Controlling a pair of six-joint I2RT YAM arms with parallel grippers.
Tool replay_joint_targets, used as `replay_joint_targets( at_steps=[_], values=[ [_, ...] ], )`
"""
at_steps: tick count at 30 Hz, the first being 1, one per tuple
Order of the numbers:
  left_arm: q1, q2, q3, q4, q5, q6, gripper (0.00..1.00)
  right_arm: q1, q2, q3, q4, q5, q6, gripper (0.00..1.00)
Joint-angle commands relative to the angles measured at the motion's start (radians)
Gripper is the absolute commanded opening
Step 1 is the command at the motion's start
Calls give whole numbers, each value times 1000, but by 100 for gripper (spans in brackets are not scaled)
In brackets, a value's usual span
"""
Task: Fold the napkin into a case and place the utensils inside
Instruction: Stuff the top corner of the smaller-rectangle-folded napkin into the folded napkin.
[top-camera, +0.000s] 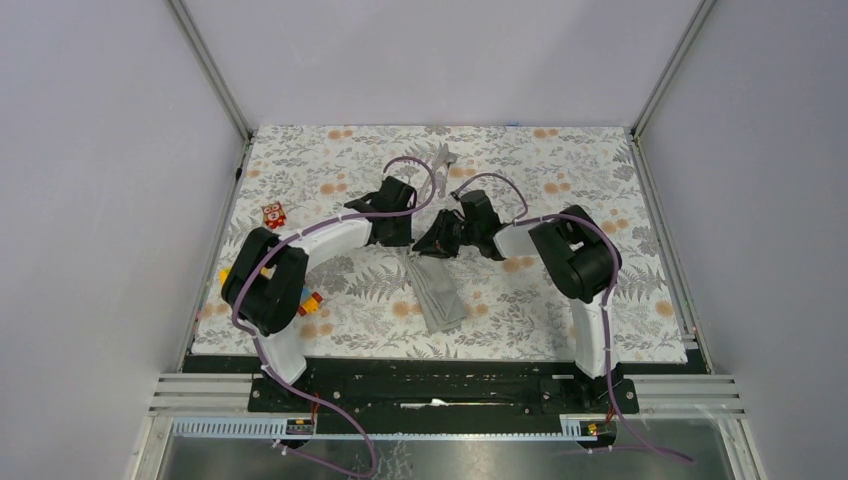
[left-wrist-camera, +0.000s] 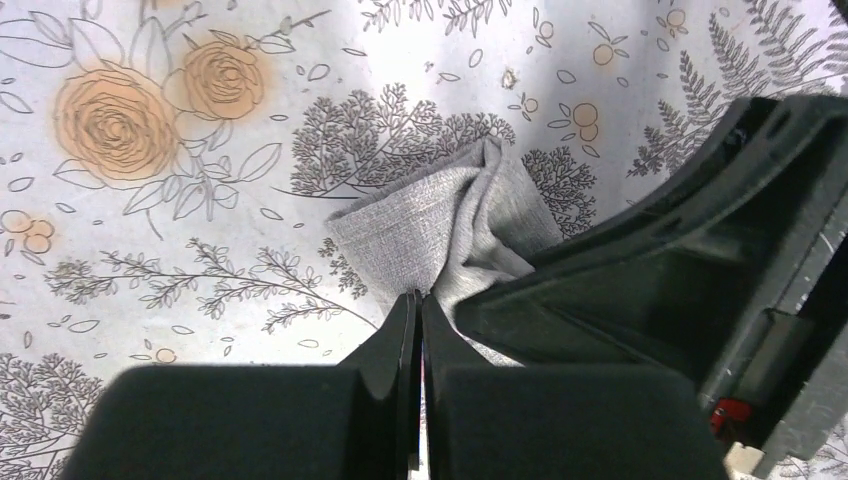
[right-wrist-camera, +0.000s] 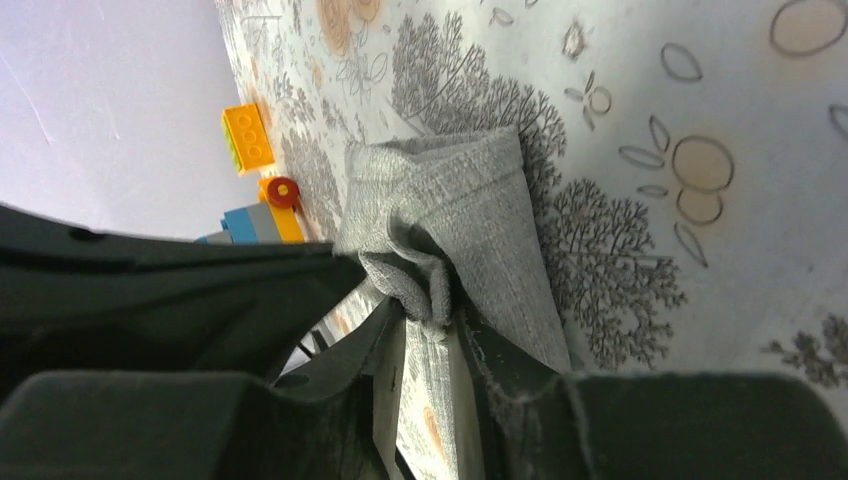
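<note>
Tablecloth (top-camera: 560, 180) far edge: utensils (top-camera: 444, 157), overhead view only.

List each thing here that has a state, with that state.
napkin, folded into a narrow strip, far end bunched up.
left gripper, shut on the napkin's end.
right gripper, fingers slightly apart around a cloth fold; grip unclear.
utensils, lying apart, outside the napkin.

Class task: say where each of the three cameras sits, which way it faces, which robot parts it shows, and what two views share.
Top external: above, behind the robot, looking down on the floral-patterned tablecloth; left arm and right arm show.
Left wrist: looking down along the left gripper, shut on the grey cloth napkin.
Right wrist: looking along the right gripper at that napkin.
Wrist views share the napkin.
</note>
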Motion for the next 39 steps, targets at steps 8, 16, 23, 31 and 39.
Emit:
replay_joint_targets(
  at_steps=[8,16,23,31,39],
  values=[
    [25,-79,-28,67,53,-19,0,-13,-112,12,-71,-47,-138,35],
    [25,-79,-36,79,65,-17,0,-13,-123,41,-129,-25,-189,41],
    [25,-75,-37,80,65,-17,0,-13,-152,64,-181,-4,-220,50],
    [25,-79,-46,86,70,-20,0,-14,-122,96,-188,-5,-218,44],
    [26,-88,-45,95,79,-27,0,-1,-69,129,-198,3,-204,18]
  ],
)
